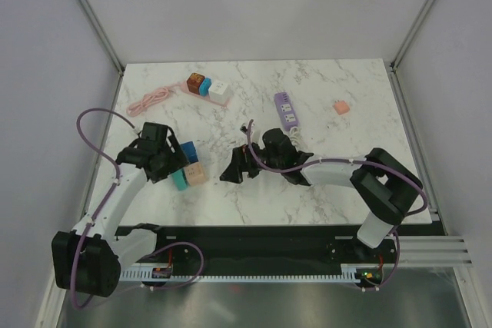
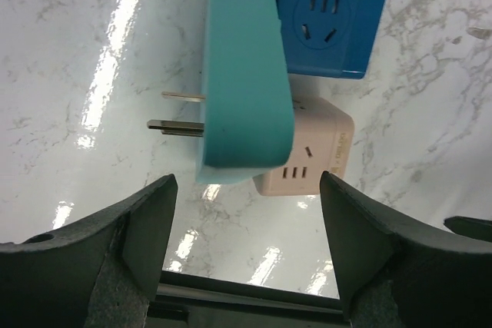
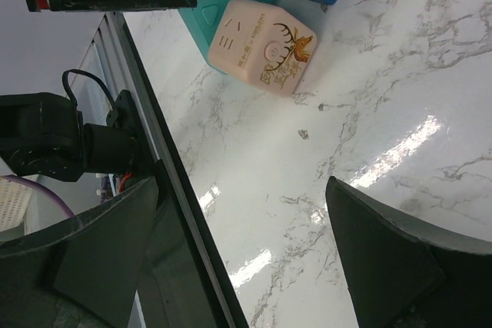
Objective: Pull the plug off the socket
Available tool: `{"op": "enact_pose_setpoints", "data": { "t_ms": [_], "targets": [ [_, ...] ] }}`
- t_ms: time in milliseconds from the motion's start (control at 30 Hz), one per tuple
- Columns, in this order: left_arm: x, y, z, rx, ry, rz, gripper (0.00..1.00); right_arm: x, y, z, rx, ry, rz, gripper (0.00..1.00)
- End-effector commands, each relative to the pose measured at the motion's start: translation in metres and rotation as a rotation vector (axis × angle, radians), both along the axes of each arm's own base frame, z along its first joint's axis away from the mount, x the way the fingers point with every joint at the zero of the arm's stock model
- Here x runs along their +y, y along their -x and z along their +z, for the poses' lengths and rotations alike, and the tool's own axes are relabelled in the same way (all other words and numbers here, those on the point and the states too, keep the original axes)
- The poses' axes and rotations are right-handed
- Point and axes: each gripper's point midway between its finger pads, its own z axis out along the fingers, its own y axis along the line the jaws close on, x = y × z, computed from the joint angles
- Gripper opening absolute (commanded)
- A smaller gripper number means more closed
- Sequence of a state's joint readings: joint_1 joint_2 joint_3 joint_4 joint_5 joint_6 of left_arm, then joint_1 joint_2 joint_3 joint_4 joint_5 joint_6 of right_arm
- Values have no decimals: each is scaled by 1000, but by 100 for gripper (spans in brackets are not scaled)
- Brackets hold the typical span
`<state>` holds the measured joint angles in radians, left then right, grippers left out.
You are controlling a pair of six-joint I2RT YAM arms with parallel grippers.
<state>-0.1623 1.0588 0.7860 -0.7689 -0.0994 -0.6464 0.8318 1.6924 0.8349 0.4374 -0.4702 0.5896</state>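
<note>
Left wrist view: left pincer (image 2: 246, 190) open, jaws wide apart. Just beyond, teal plug (image 2: 246, 67) on the table (image 2: 69, 74), prongs bare. Beige socket cube (image 2: 315, 151), then blue socket cube (image 2: 330, 17), sit against its opposite face, possibly plugged in. Right wrist view: right pincer (image 3: 242, 190) open, facing the cluster.

In my left wrist view the teal adapter (image 2: 246, 67) ran off the frame at 12 o'clock and covered part of the pink cube (image 2: 323, 151) and blue cube (image 2: 330, 17).
</note>
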Motion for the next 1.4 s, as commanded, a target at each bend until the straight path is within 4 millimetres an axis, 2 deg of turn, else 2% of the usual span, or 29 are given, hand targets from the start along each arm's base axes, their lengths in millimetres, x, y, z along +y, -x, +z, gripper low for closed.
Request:
{"op": "enact_pose_setpoints", "data": {
  "t_ms": [0,100,300,333,433,567,667,900,933,1033,1100,1133,1200,1367],
  "targets": [
    [19,-11,-1,-39,-101,71,81,-4,1,8,-40,-14,-6,98],
    [20,-14,-7,-27,-116,82,79,-7,3,3,-36,5,-1,98],
    [15,-14,-24,20,-100,91,67,-11,6,2,-34,18,-3,98],
    [14,-16,-28,24,-100,92,61,-12,6,1,-33,19,-5,98],
    [15,-15,-33,36,-102,99,49,-13,7,2,-32,23,-4,98],
    [11,-18,-30,7,-80,93,40,-10,9,1,-20,25,2,98],
    [8,-19,-29,-9,-63,83,30,5,6,0,30,7,13,98],
    [7,-17,-31,-16,-54,75,14,69,-1,0,149,-95,81,98],
    [7,-16,-32,-12,-53,74,14,77,-5,-8,169,-96,81,98],
    [7,-17,-31,-19,-51,72,10,90,-18,-16,198,-87,53,98],
    [7,-16,-32,-14,-51,71,4,92,-20,-34,247,-37,38,98],
    [6,-16,-32,-16,-48,70,3,96,-24,-33,248,-35,34,98],
    [6,-16,-33,-13,-48,70,2,94,-28,-45,262,-3,9,98],
    [5,-15,-33,-15,-42,67,2,97,-33,-57,279,19,-3,97]
  ]
}}
